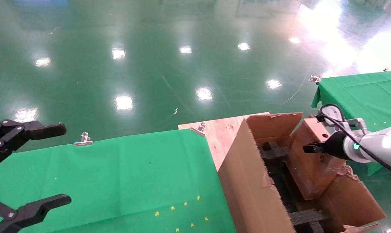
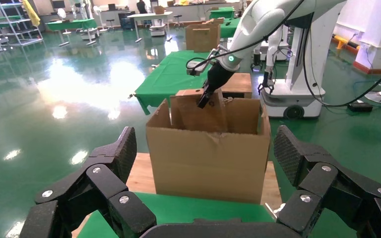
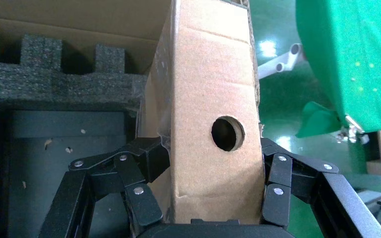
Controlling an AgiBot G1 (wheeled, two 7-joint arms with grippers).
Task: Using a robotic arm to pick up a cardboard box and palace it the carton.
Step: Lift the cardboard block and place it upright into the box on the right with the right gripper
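Right gripper [image 1: 308, 149] is hanging over the carton [image 1: 247, 181], its fingers [image 3: 146, 161] pressing the wide faces of the box [image 1: 312, 161]. Box is leaning tilted, lower end inside the carton, foam [image 3: 59, 74] lying beyond it. Left gripper [image 1: 37, 168] is sitting well apart over the table [image 1: 117, 178], jaws spread.

Head camera looking down, left wrist facing the carton [image 2: 209, 153] from afar, right wrist close above it
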